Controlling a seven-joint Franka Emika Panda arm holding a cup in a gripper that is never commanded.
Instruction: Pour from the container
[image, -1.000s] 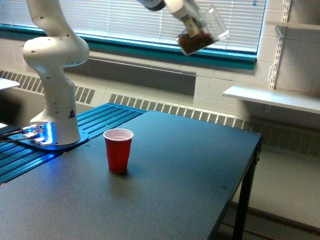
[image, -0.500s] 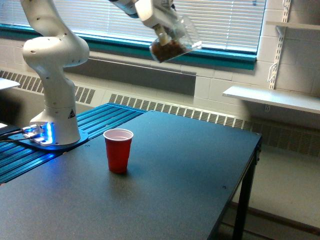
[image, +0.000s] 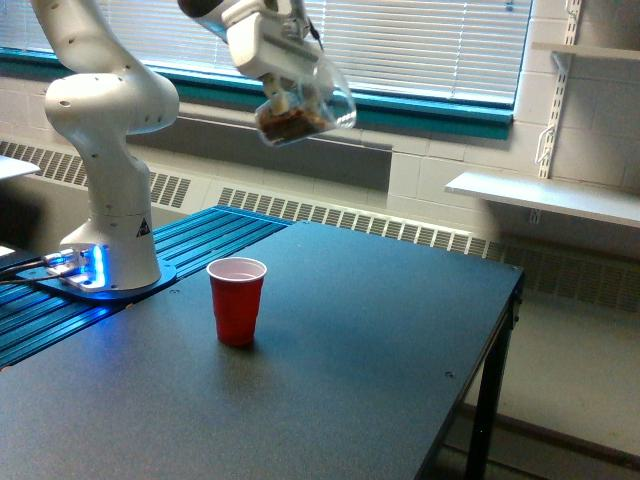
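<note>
High above the dark table (image: 380, 330), the gripper (image: 285, 85) is clamped on the clear container (image: 303, 108), which is tilted with brown chunks settled in its lower end. Well below it, an empty red cup (image: 237, 300) stands upright.

Only the red cup (image: 237, 300) stands on the dark surface (image: 380, 340), with open room all around it and clear air between its mouth and the raised container (image: 300, 110).
</note>
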